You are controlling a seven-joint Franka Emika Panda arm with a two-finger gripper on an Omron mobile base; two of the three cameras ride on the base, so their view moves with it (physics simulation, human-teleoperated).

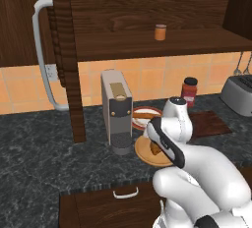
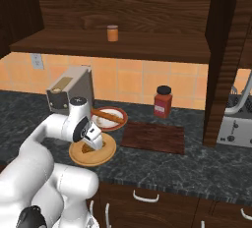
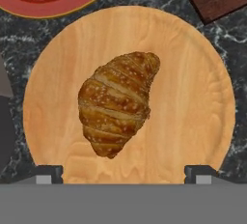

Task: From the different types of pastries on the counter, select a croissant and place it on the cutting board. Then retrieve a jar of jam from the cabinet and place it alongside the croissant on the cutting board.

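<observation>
Item, nearest you: gripper (image 3: 123, 172), jaws spread wide and holding nothing, fingertips (image 3: 48, 174) barely poking up, poised directly above the croissant (image 3: 116, 101). Croissant lies on the round wooden plate (image 3: 193, 97), half hidden from your base cameras by the robot's wrist. Next out: red-rimmed plate (image 2: 119, 122) carrying the stick pastry (image 2: 107, 117), its near end covered by the arm. Cutting board (image 2: 153, 137) bare, just right of the plates on the counter (image 2: 216, 165). Red bottle (image 2: 163, 102) behind it. Farthest: jam jar (image 2: 112, 33) on the cabinet (image 1: 147, 45) shelf, small, label unreadable
</observation>
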